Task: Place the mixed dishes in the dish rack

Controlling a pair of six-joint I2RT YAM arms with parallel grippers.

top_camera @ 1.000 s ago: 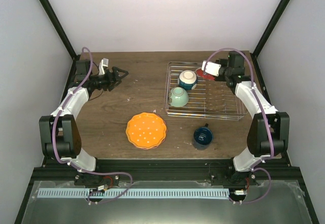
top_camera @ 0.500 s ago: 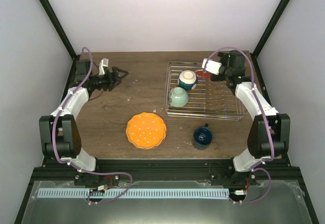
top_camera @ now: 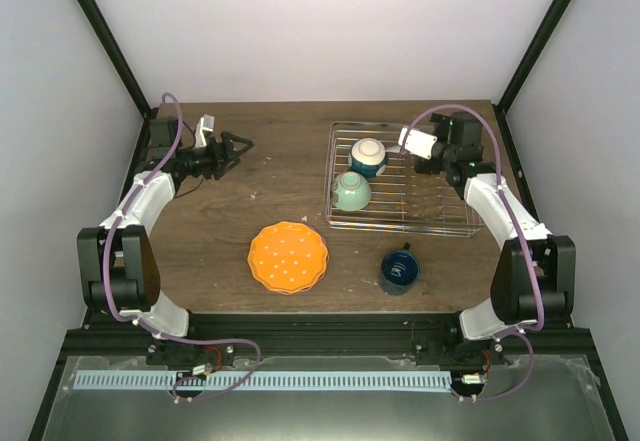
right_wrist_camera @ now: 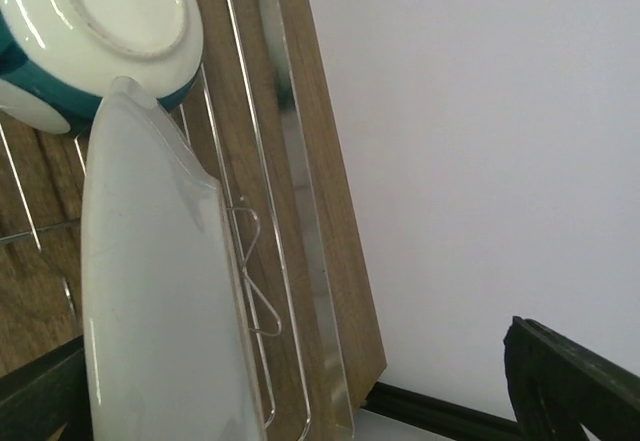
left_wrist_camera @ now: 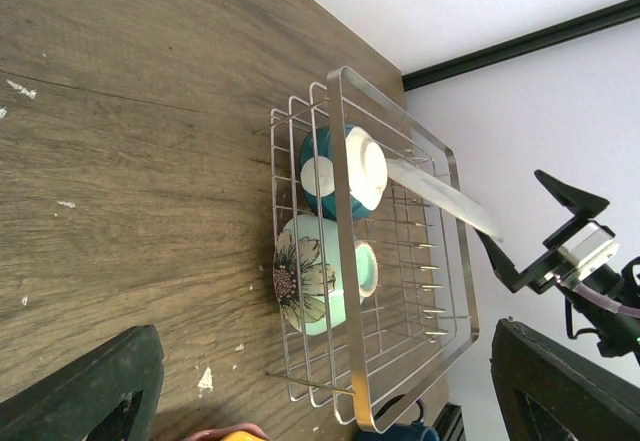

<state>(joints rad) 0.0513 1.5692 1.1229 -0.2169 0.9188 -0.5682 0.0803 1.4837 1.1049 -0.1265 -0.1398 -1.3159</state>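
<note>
From above, the back-right part of the dish rack point(top_camera: 420, 229) is covered by the right wrist, so the plate there can't be made out. The left wrist view shows it: plate point(left_wrist_camera: 440, 199) standing on edge among the rack's wires, just behind the blue bowl point(left_wrist_camera: 340, 171). Only its pale, glossy underside shows; face colour and pattern are hidden.

Right gripper point(left_wrist_camera: 510, 206) is at the plate's upper rim, fingers spread wide and clamping nothing. Whether the lower finger touches the rim, can't tell. In its own cam the fingers are cut off at the bottom corners.

Rack is thin silver wire, rectangular, w/ short upright pins. Inside, on its left side:
- Blue bowl, tipped w/ its cream foot ring outward, teal-blue outside w/ cream patches.
- Green bowl point(left_wrist_camera: 320, 286), just in front of the blue bowl, also on its side, pale green w/ a dark flower print.

Outside the rack, on the dark wood-grain table point(top_camera: 280, 186) w/ white flecks:
- Orange plate point(top_camera: 288, 257), front-left of the rack, lying flat, scalloped edge, pale dots.
- Mug point(top_camera: 399, 270), near the rack's front rim, dark blue, upright.

Left gripper point(top_camera: 240, 144) is well left of the rack, fingers apart, empty.
</note>
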